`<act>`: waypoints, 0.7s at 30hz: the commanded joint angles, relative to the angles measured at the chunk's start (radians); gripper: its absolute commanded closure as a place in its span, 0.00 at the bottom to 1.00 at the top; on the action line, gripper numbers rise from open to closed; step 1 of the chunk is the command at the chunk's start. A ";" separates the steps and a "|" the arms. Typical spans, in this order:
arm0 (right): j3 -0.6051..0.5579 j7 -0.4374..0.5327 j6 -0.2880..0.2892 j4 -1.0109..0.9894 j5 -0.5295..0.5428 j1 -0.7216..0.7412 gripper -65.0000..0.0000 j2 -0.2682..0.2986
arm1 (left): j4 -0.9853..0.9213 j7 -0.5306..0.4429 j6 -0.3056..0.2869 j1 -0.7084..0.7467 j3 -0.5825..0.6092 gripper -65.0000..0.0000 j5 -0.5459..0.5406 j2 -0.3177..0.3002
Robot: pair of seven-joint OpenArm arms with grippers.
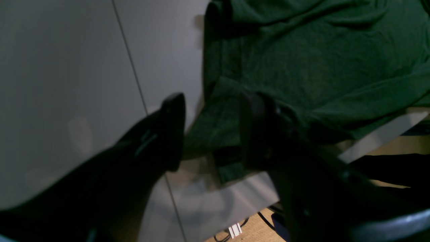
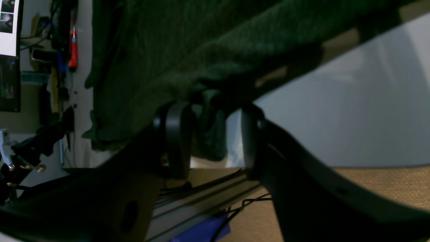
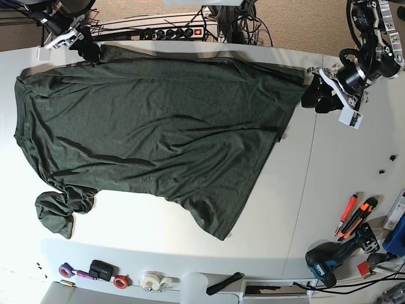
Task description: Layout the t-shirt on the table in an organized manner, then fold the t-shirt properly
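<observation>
The dark green t-shirt (image 3: 152, 126) lies spread across the white table (image 3: 316, 190), with one sleeve bunched at the lower left (image 3: 57, 212). My left gripper (image 3: 319, 98) is at the shirt's right corner by the table's far edge. In the left wrist view its jaws (image 1: 216, 97) stand open, with a flap of the t-shirt (image 1: 302, 67) between the fingers. My right gripper (image 3: 85, 45) is at the shirt's top left corner. In the right wrist view it (image 2: 212, 109) is open around a hanging fold of the t-shirt (image 2: 208, 134), with a gap beside the fabric.
A seam line (image 3: 304, 190) runs down the table's right part. Orange cutters (image 3: 351, 215) and a drill (image 3: 329, 259) lie at the right edge. Tape rolls (image 3: 152, 280) sit along the near edge. A power strip (image 3: 171, 31) and cables lie behind the far edge.
</observation>
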 commanded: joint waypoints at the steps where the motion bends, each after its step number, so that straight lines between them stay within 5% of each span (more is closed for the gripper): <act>1: 0.003 -0.003 0.016 0.010 -0.026 -0.008 0.62 0.011 | 0.019 -0.014 -0.004 -0.005 -0.006 0.58 -0.024 -0.013; 16: 0.003 -0.003 0.016 0.010 -0.026 -0.008 0.63 0.011 | 0.019 -0.013 -0.004 -0.005 -0.006 0.58 -0.025 -0.013; 21: 0.003 -0.003 0.016 0.010 -0.026 -0.008 0.96 0.011 | 0.019 -0.007 -0.009 -0.005 -0.006 0.58 -0.035 -0.013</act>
